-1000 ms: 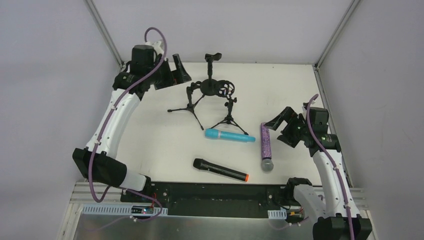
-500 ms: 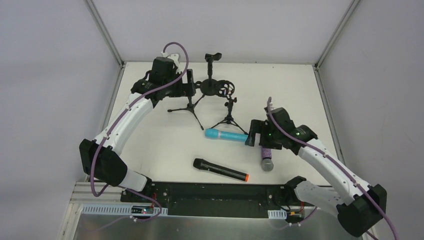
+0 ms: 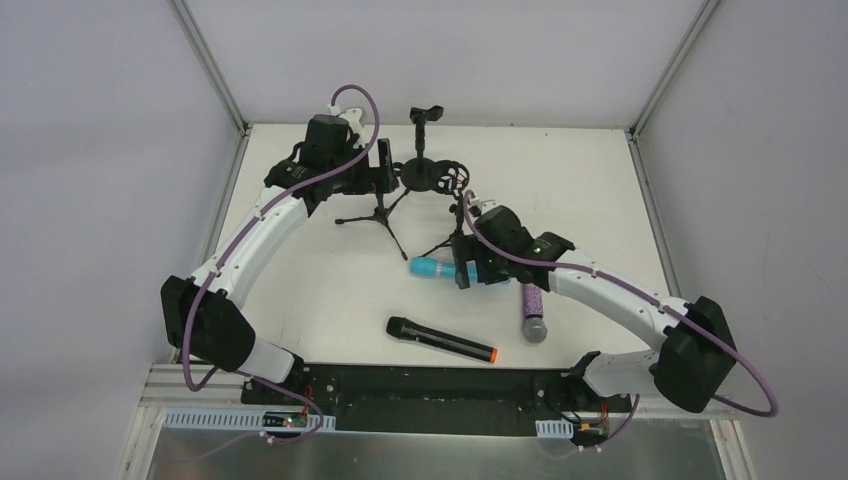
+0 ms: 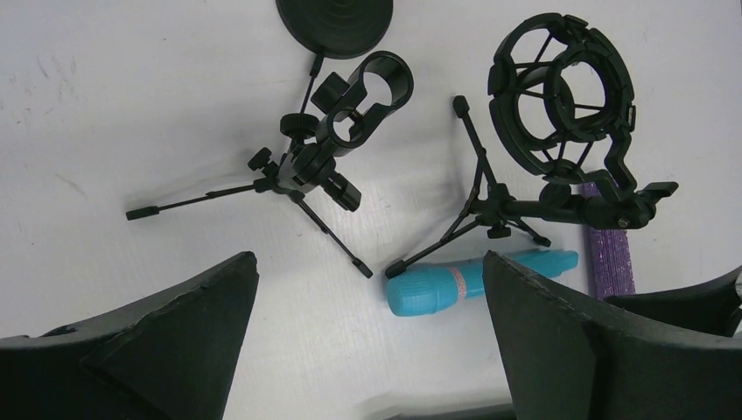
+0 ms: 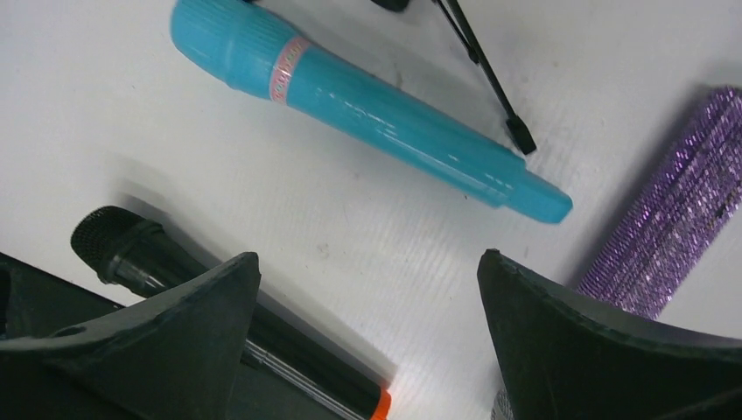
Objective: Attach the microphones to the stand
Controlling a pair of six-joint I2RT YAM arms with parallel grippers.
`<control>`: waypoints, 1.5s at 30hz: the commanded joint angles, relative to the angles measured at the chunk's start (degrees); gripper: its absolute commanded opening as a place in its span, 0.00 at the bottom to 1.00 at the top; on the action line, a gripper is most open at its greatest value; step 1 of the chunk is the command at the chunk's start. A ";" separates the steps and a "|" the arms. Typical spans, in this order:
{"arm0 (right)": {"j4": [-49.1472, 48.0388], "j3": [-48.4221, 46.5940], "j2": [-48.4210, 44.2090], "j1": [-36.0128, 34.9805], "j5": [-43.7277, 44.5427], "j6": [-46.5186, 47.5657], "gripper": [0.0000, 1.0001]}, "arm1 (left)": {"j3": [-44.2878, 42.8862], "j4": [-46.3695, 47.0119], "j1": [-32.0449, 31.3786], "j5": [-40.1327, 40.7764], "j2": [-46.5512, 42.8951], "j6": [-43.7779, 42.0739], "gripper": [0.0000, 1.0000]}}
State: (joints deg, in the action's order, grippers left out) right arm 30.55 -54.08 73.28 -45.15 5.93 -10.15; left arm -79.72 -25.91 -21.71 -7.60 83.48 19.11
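the right gripper (image 3: 464,266) hovers over the turquoise microphone (image 5: 367,114), its fingers spread wide and holding nothing. that microphone lies flat on the white table (image 3: 300,280), just beside a tripod leg. the purple microphone (image 3: 531,305) lies near its tail end, and the black microphone (image 3: 440,340) lies closer to the arm bases. the left gripper (image 3: 382,168), also spread and empty, hangs above the clip stand (image 4: 337,149) and the ring stand (image 4: 560,96).

Turquoise microphone (image 5: 367,114) lay flat mid-table. Glittery purple microphone (image 3: 531,300) lay to its right, silver mesh head toward near edge. Black microphone (image 3: 440,340), orange end ring, lay nearer. Behind: clip tripod stand (image 4: 319,153), shock-mount tripod stand (image 4: 612,210), round-base stand (image 3: 427,115).
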 commanded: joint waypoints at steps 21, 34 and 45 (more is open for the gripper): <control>-12.84 -9.30 21.19 -2.75 4.28 3.03 0.96 | -0.18 0.58 -0.17 3.41 -3.35 -4.70 1.00; -15.87 -1.60 13.30 -2.74 5.40 -2.32 0.97 | -0.17 0.60 -0.18 2.46 -2.99 -4.44 1.00; -13.87 6.30 0.83 -2.62 6.38 -7.09 0.98 | -0.08 0.60 -0.22 2.70 -3.34 -4.33 1.00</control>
State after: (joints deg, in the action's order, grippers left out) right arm 15.77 -49.54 80.12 -47.66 10.76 -14.66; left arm -79.72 -25.96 -21.71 -5.39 81.56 15.57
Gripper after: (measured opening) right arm 0.973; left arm 0.995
